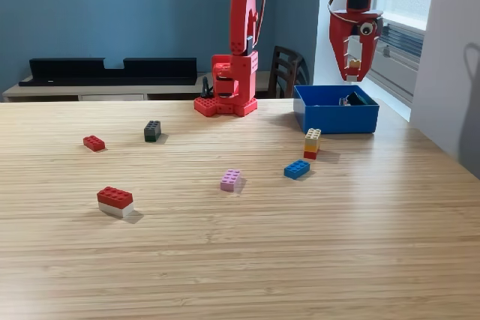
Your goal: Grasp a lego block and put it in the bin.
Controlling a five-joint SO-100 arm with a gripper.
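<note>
Red plastic makes up the arm, whose hand (354,65) hangs in the air directly above the bin (335,118), just clear of its rim, pinching a small yellowish lego block (354,61) between its jaws. That blue bin sits on the wooden desk (247,252) toward the exterior view's right, just beside the arm's base (227,89), with some dark pieces already inside (too small to make out). Loose bricks lie scattered on the desk: a yellow-over-red stack (312,143) and a blue brick (297,169) just in front of the bin, a pink brick (231,179) mid-desk, and farther left a dark brick (152,130), a small red brick (94,142) and a red-on-white stack (115,201)
</note>
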